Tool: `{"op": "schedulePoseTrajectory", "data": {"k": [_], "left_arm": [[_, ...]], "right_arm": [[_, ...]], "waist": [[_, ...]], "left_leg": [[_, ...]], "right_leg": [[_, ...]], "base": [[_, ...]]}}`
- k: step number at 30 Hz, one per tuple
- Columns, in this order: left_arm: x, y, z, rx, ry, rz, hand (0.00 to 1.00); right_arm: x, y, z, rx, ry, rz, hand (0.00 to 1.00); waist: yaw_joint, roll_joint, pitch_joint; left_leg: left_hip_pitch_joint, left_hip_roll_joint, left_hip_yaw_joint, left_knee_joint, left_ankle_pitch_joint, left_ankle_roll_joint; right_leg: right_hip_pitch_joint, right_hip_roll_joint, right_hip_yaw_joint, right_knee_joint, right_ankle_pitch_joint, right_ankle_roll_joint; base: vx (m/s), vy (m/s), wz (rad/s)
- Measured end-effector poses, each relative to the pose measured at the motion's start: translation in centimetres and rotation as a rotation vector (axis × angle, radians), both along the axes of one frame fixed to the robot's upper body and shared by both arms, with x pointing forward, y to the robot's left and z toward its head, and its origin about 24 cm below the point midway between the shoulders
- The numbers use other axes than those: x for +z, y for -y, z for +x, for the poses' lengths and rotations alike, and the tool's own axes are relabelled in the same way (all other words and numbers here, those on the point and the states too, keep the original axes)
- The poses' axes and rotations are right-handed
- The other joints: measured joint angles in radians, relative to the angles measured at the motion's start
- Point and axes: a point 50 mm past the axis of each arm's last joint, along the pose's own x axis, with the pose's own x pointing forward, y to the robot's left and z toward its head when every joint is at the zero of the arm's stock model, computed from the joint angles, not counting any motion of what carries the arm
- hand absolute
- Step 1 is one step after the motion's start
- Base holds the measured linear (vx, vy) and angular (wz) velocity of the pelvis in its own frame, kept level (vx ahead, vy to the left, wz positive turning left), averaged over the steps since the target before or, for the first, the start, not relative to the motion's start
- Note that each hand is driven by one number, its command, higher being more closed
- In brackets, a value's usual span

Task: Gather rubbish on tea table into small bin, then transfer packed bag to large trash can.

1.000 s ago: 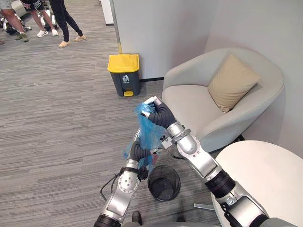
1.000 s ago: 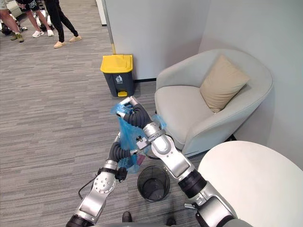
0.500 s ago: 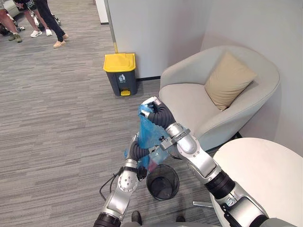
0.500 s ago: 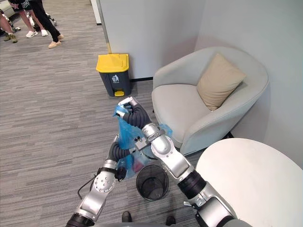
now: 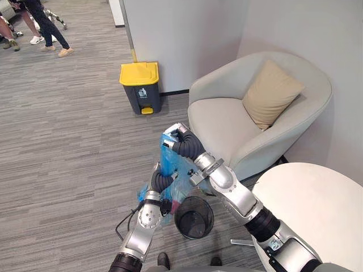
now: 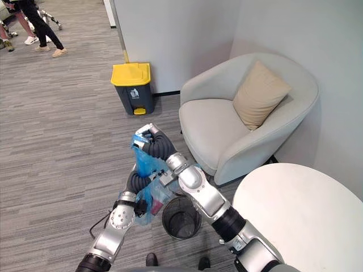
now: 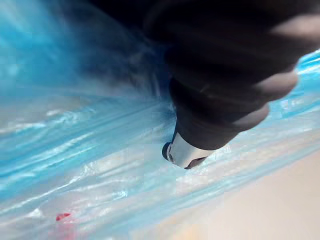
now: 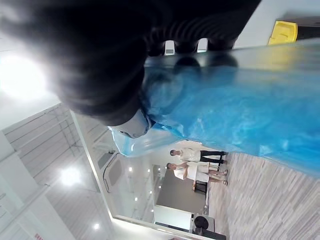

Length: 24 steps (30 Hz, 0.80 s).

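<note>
Clutching the gathered neck of a translucent blue plastic bag (image 5: 170, 161) in the right hand (image 5: 178, 135), curling fingers and thumb tight round the plastic, up in the air over the grey carpet floor (image 5: 68, 130). Dangling the bag straight down from that grip, with something red (image 7: 62, 217) showing through the plastic low down. Pressing the left hand (image 5: 161, 180) in against the bag's lower left side, beneath the right; burying its fingers among the plastic there, clenching them shut. Hanging the bag just left of and above a small black wire-mesh bin (image 5: 195, 229) standing on the floor, beside a round white desk (image 5: 317, 209) at the near right. Standing farther off, by the wall: a large dark-grey trash can with a yellow lid (image 5: 140, 86). Sitting on the right, a cream armchair (image 5: 221, 122) carrying a tan cushion (image 5: 271, 93). Walking at the far left, people's legs (image 5: 51, 37).
</note>
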Motion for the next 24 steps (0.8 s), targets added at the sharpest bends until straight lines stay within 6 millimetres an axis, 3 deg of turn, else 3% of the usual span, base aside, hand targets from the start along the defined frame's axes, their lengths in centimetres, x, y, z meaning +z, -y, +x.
{"op": "schedulePoseTrajectory", "data": {"k": [11, 12, 24], "left_arm": [[-0.2, -0.5, -0.3, 0.030, -0.018, -0.072, 1.00], [-0.1, -0.5, -0.3, 0.029, -0.015, -0.075, 1.00], [-0.8, -0.9, -1.2, 0.055, -0.057, -0.113, 1.00]], "right_arm": [[-0.1, 0.2, -0.7, -0.002, 0.067, -0.066, 1.00], [0.0, 0.2, -0.8, -0.005, 0.097, -0.093, 0.00], [0.4, 1.8, -1.2, -0.061, 0.353, -0.313, 0.00]], "waist": [[-0.002, 0.001, -0.023], [-0.002, 0.001, -0.023], [-0.001, 0.001, -0.023]], "left_leg": [[0.001, -0.001, -0.003, -0.005, 0.000, 0.000], [0.001, -0.001, -0.003, -0.006, 0.000, 0.000], [0.002, -0.003, -0.026, -0.006, 0.001, 0.001]], "right_leg": [[0.000, -0.001, -0.001, 0.001, 0.001, 0.002], [0.000, -0.001, -0.001, 0.001, 0.000, 0.003], [0.015, -0.003, -0.023, -0.002, 0.000, 0.003]], "base": [[0.00, 0.000, 0.00], [0.00, 0.000, 0.00], [0.00, 0.001, 0.05]]}}
